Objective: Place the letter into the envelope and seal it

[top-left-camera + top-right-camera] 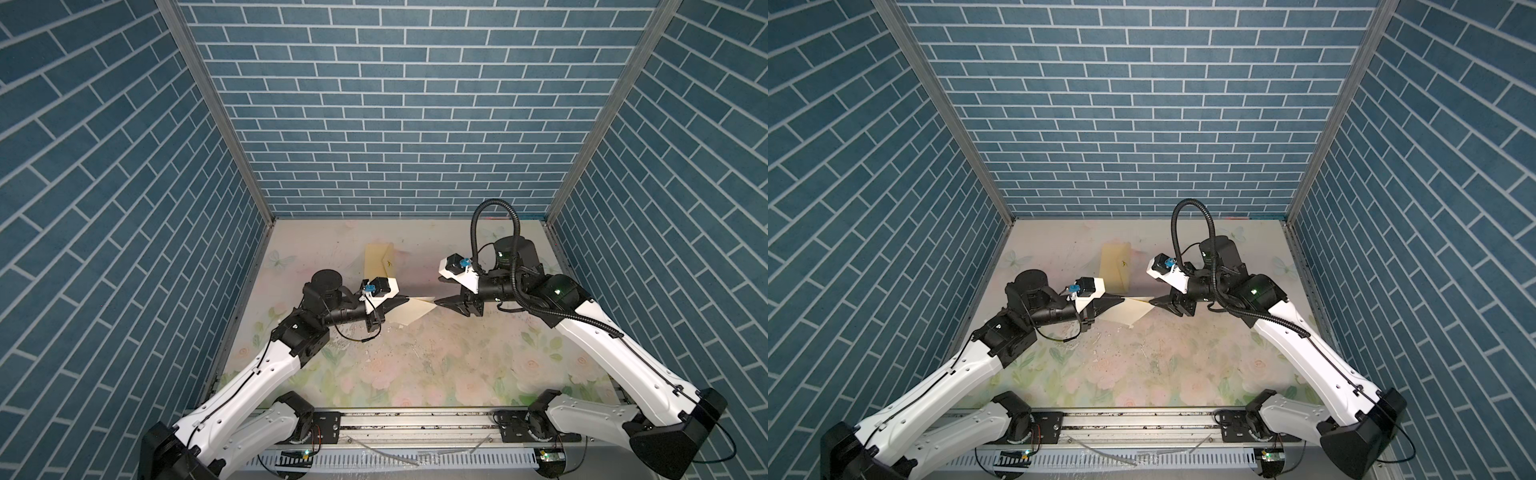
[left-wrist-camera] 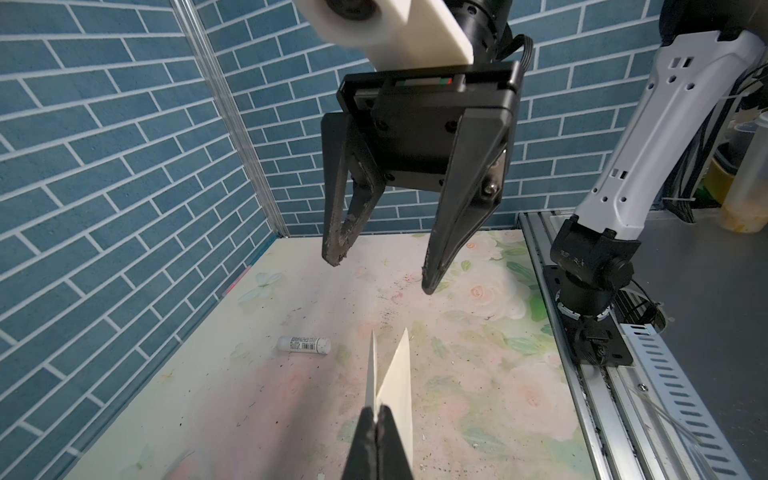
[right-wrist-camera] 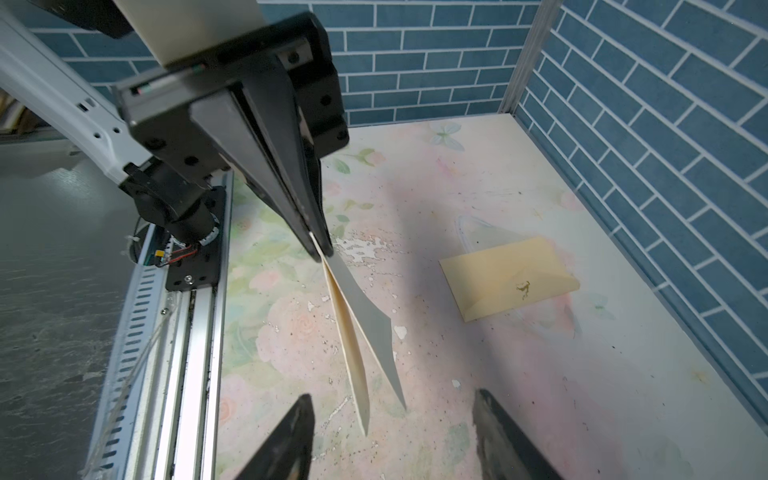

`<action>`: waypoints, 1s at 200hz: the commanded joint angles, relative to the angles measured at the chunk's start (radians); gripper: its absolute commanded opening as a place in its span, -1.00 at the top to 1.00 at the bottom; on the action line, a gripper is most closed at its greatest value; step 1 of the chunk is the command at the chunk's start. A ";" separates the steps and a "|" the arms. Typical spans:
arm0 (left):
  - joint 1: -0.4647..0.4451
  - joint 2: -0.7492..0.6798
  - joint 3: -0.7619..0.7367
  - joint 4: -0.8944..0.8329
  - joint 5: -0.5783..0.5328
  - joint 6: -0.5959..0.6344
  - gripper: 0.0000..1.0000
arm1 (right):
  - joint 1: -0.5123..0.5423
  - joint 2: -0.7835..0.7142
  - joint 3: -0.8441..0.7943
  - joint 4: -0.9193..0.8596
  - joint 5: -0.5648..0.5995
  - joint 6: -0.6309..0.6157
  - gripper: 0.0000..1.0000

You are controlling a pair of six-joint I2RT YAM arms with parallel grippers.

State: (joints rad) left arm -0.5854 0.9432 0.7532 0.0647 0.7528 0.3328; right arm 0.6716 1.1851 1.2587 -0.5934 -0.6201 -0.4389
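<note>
The letter is a cream sheet folded into a narrow V, held above the table. My left gripper is shut on one end of it. In the wrist views the letter's two leaves spread apart toward the free end. My right gripper stands open facing that free end, with nothing gripped. The yellow-tan envelope lies flat on the table behind the left gripper, its dark squiggle facing up.
A small white glue stick lies on the floral table toward the far side wall in the left wrist view. Blue brick walls close the back and both sides. An aluminium rail carrying both arm bases runs along the front edge.
</note>
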 commanded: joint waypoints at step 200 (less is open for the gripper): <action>-0.010 0.032 -0.006 0.041 0.012 -0.003 1.00 | 0.103 0.191 0.122 -0.015 -0.090 -0.035 0.43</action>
State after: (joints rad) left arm -0.5900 0.9661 0.7532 0.0830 0.7506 0.3317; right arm 0.7654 1.3674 1.3323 -0.6060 -0.6857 -0.4400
